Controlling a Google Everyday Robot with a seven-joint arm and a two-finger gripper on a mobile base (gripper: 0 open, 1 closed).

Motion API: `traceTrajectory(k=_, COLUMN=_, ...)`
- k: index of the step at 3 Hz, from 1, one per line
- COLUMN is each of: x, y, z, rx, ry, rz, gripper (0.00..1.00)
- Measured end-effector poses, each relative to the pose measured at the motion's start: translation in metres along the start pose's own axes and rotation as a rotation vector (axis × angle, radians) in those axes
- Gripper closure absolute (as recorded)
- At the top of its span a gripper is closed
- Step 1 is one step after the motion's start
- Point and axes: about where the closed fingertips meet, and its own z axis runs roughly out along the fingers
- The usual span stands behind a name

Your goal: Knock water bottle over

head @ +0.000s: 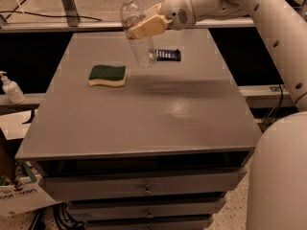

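Note:
The water bottle [143,50] is clear ribbed plastic with a white cap. It is tilted, with the cap leaning left, over the far middle of the grey table [144,123]. My gripper [144,28] reaches in from the upper right, and its tan fingers [146,26] are closed around the bottle's upper half, covering the label. The bottle's base is close to the tabletop, but I cannot tell whether it touches.
A green and yellow sponge [107,75] lies to the left of the bottle. A dark flat packet [166,55] lies just behind the bottle. A white pump dispenser [10,87] stands off the table at left. My white arm and base [283,176] fill the right side.

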Motion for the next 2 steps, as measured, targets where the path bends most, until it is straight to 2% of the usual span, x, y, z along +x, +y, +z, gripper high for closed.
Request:
traceTrajectory(k=1, x=0.022, y=0.007, z=-0.016, rx=0.000, ry=0.144, rz=-0.034, gripper=1.00)
traceTrajectory(k=2, x=0.037, y=0.018, z=-0.022, rx=-0.014, ry=0.262, rz=-0.071, gripper=1.00)
